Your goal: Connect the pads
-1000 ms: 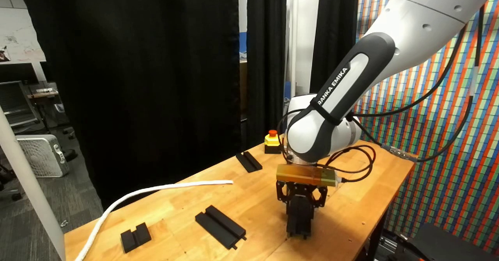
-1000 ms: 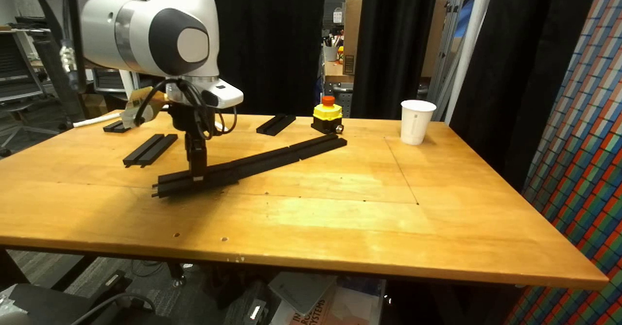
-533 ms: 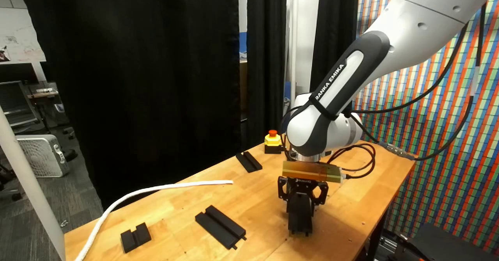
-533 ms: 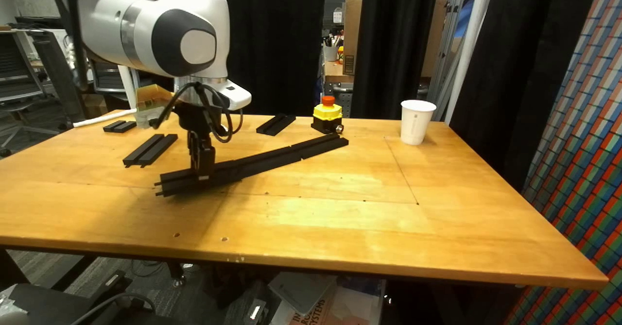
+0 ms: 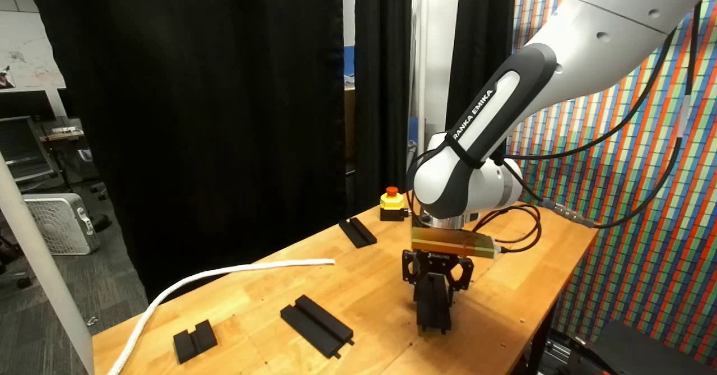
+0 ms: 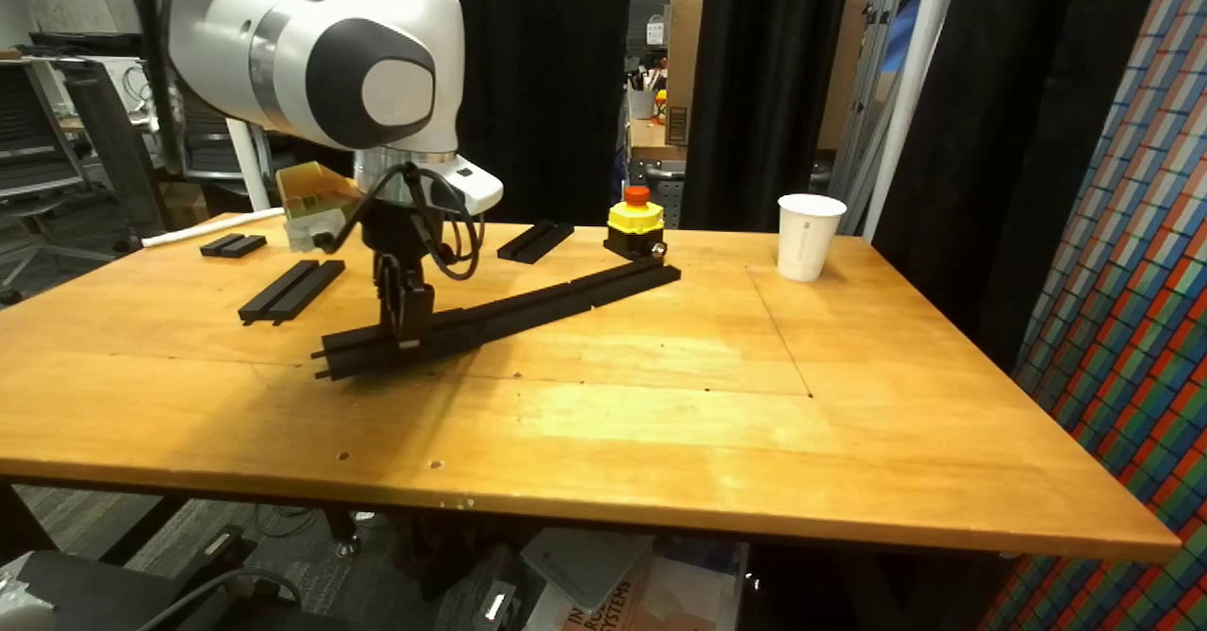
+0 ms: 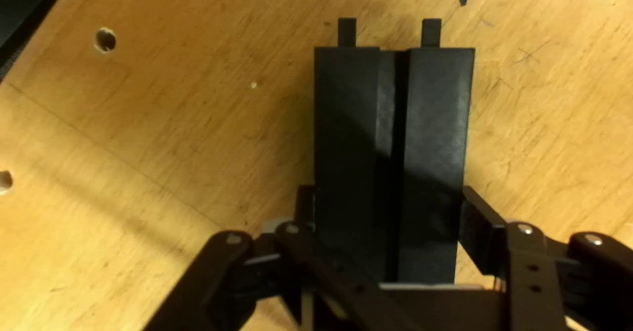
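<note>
- Progress: about half done, as far as you can judge; a three-part bar (image 6: pixel 514 314) lies formed, or nearly so, on the wooden table (image 6: pixel 679 423).
- Bar, course: in an exterior view, note that it slants over the table from the held end toward the emergency stop (image 6: pixel 636 223), which stands by the long edge next to the black curtain (image 6: pixel 547 93).
- Bar, inner joint: the middle pad (image 6: pixel 533 308) and the far pad (image 6: pixel 627 281) meet end to end at a fine seam; you may take this joint as made.
- Held pad (image 7: pixel 390 148): it forms the bar's end farther from the curtain. Your gripper (image 7: pixel 388 212) is closed upon it, each long side pressed by a finger (image 7: pixel 482 232); two pegs (image 7: pixel 346 32) project from its free end.
- Joint in hand: held pad against middle pad, roughly in line, with a slight step in the outline. Dark on dark, it does not tell you whether the parts are fully seated, nor whether the held pad rests on the table. Aligning or seating this joint is probably your present step.
- Remaining, in both exterior views: a long pad (image 5: pixel 317 325), inward from the curtain-side edge, its own pegs turned away from that edge; a short pad (image 5: pixel 195 341), near the corner at one end of that edge; a third loose pad (image 5: pixel 357 232), close to the same edge, near the emergency stop. None touches the bar; if every part is wanted, three additions are left to you.
</note>
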Robot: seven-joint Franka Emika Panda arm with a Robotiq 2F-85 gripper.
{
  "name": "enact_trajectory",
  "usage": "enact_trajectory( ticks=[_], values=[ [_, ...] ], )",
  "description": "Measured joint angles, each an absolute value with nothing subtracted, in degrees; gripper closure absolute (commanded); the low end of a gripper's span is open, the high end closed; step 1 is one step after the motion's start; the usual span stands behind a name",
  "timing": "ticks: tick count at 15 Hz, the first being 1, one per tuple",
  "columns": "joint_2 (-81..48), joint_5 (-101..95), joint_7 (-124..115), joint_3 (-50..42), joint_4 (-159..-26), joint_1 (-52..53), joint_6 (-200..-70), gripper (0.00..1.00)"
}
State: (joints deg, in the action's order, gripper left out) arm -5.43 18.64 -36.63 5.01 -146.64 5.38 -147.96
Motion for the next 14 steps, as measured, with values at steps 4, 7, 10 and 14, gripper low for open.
enact_trajectory(
  ticks=[4,7,10,14],
  values=[
    [-5.68,19.58,-34.16,4.52,-146.41,4.77,-148.04,0.55],
    [-6.18,19.81,-32.40,4.10,-145.82,4.34,-148.04,0.55],
    [-6.77,19.88,-30.99,3.85,-145.24,3.89,-148.04,0.55],
    [-7.62,20.26,-29.80,3.74,-144.38,3.70,-148.09,0.55]
  ],
)
